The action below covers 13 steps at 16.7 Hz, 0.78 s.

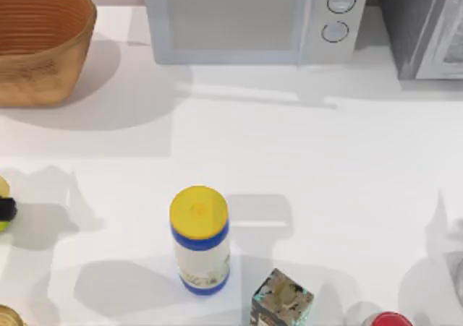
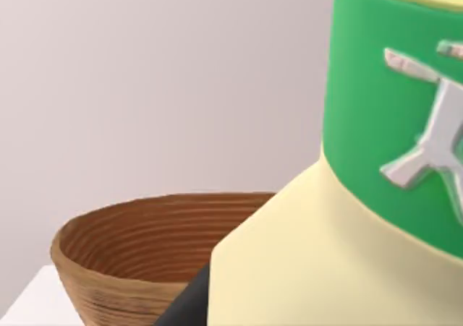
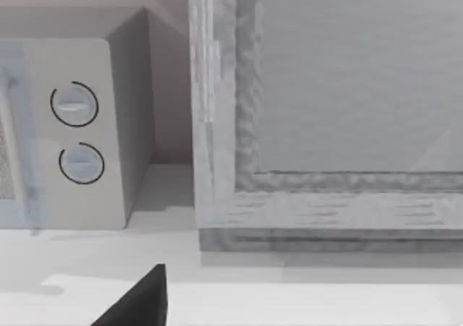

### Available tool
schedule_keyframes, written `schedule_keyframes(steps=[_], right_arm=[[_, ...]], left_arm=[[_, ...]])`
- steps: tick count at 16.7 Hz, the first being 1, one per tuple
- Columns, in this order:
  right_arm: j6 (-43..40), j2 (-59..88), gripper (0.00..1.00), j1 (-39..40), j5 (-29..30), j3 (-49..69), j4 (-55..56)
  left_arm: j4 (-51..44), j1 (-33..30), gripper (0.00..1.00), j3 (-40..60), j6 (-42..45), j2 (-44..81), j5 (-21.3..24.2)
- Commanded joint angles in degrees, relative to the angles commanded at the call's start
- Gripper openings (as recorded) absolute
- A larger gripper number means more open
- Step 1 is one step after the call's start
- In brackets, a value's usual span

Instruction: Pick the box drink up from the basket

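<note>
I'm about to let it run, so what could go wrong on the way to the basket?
A cream-and-green container sits close before the left wrist camera, in front of the basket; the left arm might knock it. The basket's wall hides part of its inside, so a grasp there could be misjudged. The tall yellow-capped cylinder mid-table could topple.

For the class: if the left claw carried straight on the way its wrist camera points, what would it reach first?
Most likely the cream and green carton, looming right before that camera; the basket stands farther behind it. Depth is uncertain.
</note>
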Motion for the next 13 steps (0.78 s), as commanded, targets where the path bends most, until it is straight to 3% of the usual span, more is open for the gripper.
schedule_keyframes(steps=[4, 13], right_arm=[[0.0, 0.0, 1.00, 0.0, 0.0, 0.0, 0.0], [0.0, 0.0, 1.00, 0.0, 0.0, 0.0, 0.0]], left_arm=[[13.8, -13.4, 0.00, 13.0, 5.3, 18.0, -17.5], [48.7, -43.0, 0.00, 46.4, 18.1, 79.9, -67.6]])
